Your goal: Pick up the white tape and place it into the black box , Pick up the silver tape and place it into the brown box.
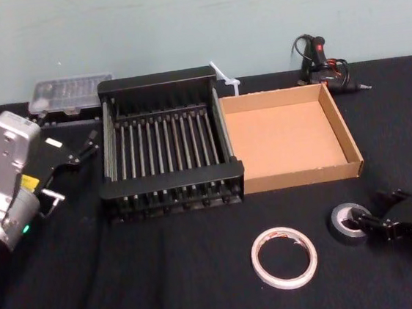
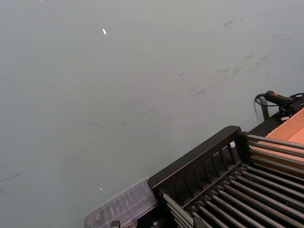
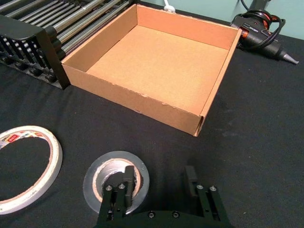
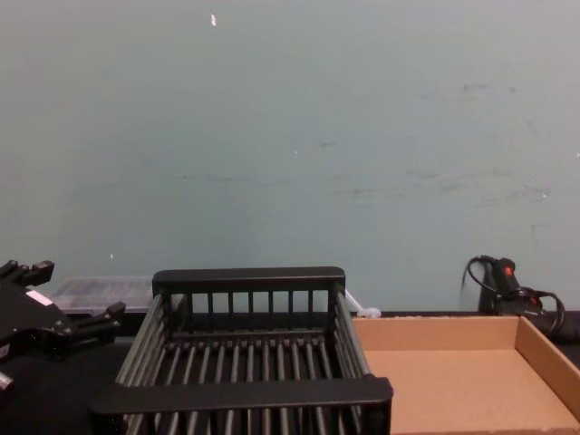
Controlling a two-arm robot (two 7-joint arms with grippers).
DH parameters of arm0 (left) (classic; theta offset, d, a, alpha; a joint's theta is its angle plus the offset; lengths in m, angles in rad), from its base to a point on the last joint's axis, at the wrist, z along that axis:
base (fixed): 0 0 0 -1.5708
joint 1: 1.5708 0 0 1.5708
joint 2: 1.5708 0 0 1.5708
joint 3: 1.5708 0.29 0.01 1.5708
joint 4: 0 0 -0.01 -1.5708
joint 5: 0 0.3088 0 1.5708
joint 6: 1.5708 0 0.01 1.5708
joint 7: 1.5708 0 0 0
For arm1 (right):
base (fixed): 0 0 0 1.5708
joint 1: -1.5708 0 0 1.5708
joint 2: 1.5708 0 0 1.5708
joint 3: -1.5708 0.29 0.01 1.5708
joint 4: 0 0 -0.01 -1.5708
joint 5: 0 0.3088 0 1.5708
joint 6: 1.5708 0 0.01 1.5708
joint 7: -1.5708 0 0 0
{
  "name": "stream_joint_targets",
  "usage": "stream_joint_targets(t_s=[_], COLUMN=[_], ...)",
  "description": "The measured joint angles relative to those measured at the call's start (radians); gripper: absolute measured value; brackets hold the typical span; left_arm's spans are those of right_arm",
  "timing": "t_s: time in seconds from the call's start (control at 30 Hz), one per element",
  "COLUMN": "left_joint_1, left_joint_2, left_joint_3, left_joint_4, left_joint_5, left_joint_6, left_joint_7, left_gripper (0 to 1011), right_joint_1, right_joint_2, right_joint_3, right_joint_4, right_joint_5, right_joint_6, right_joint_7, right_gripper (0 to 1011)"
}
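On the far left of the tabletop (image 1: 167,276), the left tool (image 1: 80,149) is hanging raised beside the black box (image 1: 158,82), its fingers spread and gripping nothing; it is sitting idle there. Just right of that crate, touching its side, the brown box (image 1: 340,136) is lying open with a bare floor. Nearer the robot, the white tape (image 1: 284,258) is resting flat on the cloth in front of both boxes, not yet picked up. Right of it, the silver tape (image 1: 344,223) is lying flat too, and the right tool (image 3: 157,184) is sitting low over it with its fingers spread: one finger is reaching into the roll's hole, the other is standing outside the band. So the step in hand is looking like the grasp on this roll. To do it well, the tool should be settling lower so both pads are covering the wall's height, then squeezing squarely across that wall before lifting straight up, clear of the cardboard rim.
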Motion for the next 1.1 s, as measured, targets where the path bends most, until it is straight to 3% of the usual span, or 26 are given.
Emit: stream_joint_targets(t_s=[0.57, 1.1], left_joint_1=[0.000, 0.000], left_joint_2=[0.000, 0.000], left_joint_3=[0.000, 0.000], left_joint_4=[0.000, 0.000], left_joint_5=[0.000, 0.000], left_joint_6=[0.000, 0.000], left_joint_7=[0.000, 0.000], left_gripper=[1001, 1001], right_joint_1=[0.000, 0.000], right_joint_2=[0.000, 0.000], right_joint_3=[0.000, 0.000], right_joint_4=[0.000, 0.000], right_joint_5=[0.000, 0.000], right_joint_6=[-0.001, -0.001], right_joint_7=[0.000, 0.000], right_gripper=[161, 157])
